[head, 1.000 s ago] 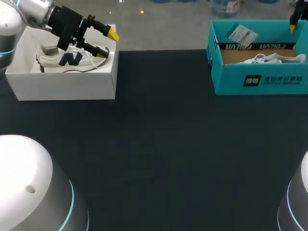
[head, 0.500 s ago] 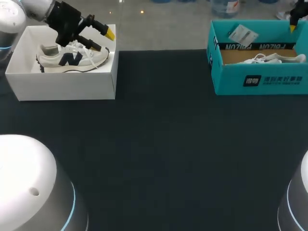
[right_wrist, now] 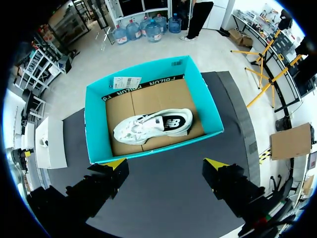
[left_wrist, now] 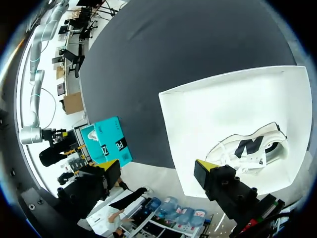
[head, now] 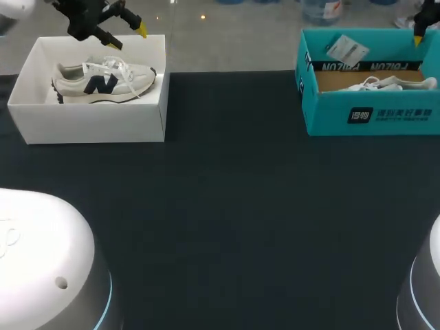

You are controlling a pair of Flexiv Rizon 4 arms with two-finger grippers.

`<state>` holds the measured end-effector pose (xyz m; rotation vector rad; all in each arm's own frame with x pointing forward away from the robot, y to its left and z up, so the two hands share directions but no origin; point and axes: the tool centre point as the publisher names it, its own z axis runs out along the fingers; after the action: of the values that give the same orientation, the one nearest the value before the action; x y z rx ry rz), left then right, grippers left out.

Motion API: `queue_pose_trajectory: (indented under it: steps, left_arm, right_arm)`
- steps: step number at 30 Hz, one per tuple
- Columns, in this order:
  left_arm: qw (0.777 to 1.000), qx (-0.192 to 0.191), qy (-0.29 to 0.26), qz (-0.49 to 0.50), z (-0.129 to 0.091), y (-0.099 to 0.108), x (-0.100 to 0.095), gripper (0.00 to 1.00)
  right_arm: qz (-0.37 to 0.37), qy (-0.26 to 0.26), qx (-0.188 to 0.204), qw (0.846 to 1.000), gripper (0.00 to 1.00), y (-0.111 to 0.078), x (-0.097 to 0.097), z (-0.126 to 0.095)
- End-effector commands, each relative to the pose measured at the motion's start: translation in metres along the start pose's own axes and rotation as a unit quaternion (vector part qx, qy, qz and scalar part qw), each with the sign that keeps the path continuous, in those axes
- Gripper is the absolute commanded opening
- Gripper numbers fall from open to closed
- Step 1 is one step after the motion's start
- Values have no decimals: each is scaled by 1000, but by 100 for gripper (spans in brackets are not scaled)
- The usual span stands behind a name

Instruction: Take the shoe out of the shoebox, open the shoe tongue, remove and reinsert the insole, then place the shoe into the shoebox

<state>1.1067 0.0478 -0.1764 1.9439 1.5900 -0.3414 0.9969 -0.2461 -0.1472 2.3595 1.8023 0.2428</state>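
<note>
A white sneaker (head: 103, 79) with a navy logo sits upright in the white shoebox (head: 93, 124) at the far left. My left gripper (head: 128, 37) hangs open above the box's back edge, clear of the shoe. In the left wrist view the sneaker (left_wrist: 247, 146) lies ahead of and beside the open left gripper (left_wrist: 156, 166), not between its fingers. A second white shoe (right_wrist: 153, 126) lies in the teal shoebox (right_wrist: 96, 134) at the far right. High above that box my right gripper (right_wrist: 166, 163) is open and empty; in the head view only one fingertip (head: 417, 40) shows.
The dark table (head: 234, 192) stretches between the two boxes. A white tag (head: 346, 49) leans on the teal shoebox's (head: 371, 117) back wall. The white shoebox (right_wrist: 49, 144) shows small off to one side in the right wrist view.
My left gripper has drawn back from over the sneaker toward the box's far edge, still open. The right arm and both shoes have not moved.
</note>
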Motion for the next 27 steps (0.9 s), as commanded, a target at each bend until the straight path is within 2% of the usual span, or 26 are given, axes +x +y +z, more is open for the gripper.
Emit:
queue_pose_trajectory:
  steps: [1,5,11,21,27]
  left_arm:
    - [998,15,66,-5,-4,11,3,100]
    - [991,27,131,-22,-6,16,18,100]
    - [976,69,197,-61,-10,17,47,100]
    - [957,90,263,-86,-14,11,95,100]
    - [952,92,272,-105,-17,10,125,100]
  right_arm:
    - [0,0,0,1000,100,0,0,0]
    - [0,0,0,1000,100,0,0,0]
    - [0,0,0,1000,100,0,0,0]
    - [0,0,0,1000,100,0,0,0]
    - [0,0,0,1000,100,0,0,0]
